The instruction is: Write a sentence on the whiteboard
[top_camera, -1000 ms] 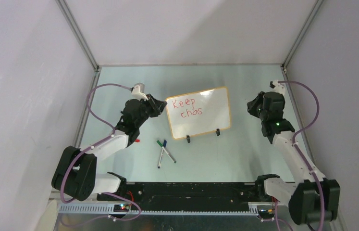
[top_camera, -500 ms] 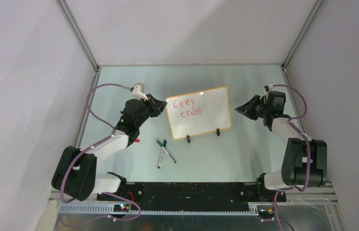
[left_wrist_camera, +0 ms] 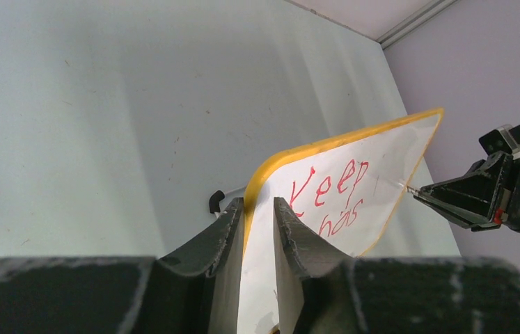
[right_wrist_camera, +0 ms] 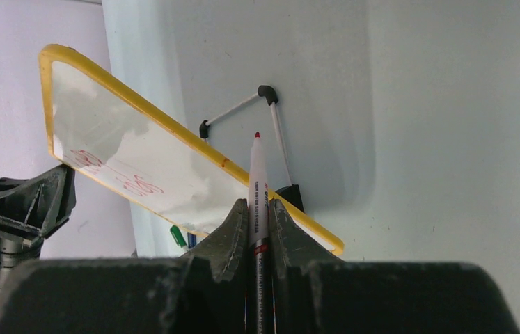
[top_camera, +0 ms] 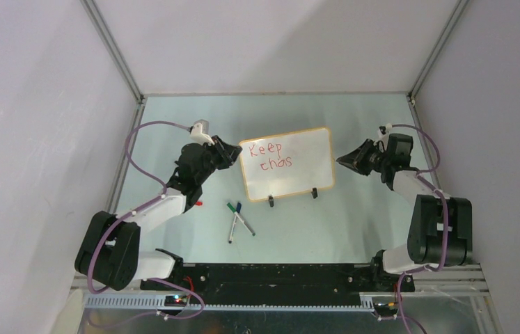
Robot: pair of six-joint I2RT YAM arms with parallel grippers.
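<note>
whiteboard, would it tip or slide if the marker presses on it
Probably stiff: the whiteboard shows a flat face and a straight frame. It looks thin and propped on small black feet, so alone it could likely slide or tip back. The left claw clamps its edge, which should steady it against the red marker.

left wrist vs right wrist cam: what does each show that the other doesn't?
Left wrist only: the left end effector clamped on the whiteboard edge, and the sentence legible, reading "Keep" plus part of a second line.
Right wrist only: the right end effector shut on a red marker, most of the wire stand behind the board, and a green marker cap below it.
Both: the board, its red writing, and the opposite end effector.
</note>
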